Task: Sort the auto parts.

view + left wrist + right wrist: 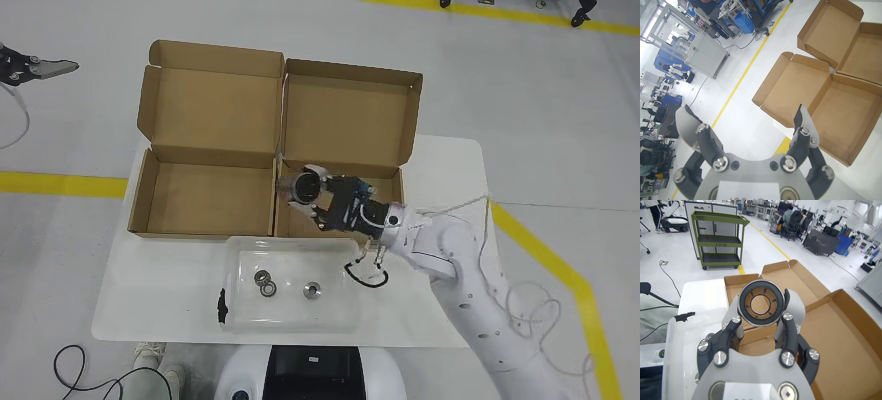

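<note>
My right claw is clenched on the ring, held between its fingers above the right-hand box.

Your top camera looks straight down on the bench. The left wrist camera eyes the cardboard boxes from well off, the right from close above them.
</note>
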You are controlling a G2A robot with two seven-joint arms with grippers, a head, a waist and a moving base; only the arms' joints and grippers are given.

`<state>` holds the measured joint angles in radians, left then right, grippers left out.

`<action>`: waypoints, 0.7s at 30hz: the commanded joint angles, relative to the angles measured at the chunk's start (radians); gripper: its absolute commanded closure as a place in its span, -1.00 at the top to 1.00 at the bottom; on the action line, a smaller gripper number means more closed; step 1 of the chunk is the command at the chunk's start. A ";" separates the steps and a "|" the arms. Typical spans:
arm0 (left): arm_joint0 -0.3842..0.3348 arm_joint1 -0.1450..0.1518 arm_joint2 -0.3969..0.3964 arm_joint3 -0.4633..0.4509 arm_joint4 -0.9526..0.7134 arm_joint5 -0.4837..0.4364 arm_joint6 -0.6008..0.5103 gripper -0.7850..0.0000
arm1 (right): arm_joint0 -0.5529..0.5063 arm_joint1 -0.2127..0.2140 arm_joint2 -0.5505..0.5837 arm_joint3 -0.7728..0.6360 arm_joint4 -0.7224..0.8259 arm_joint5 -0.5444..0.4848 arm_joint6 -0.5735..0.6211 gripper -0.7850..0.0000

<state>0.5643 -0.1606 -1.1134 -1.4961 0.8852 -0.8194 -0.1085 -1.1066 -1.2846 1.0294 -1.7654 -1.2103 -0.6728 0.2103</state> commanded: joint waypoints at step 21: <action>0.000 0.000 0.000 0.000 0.000 0.000 0.000 1.00 | 0.005 -0.016 -0.079 0.219 -0.070 0.190 0.070 -1.00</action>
<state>0.5643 -0.1606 -1.1134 -1.4961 0.8852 -0.8194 -0.1085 -1.1072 -1.2997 0.9519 -1.5585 -1.2836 -0.4853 0.2814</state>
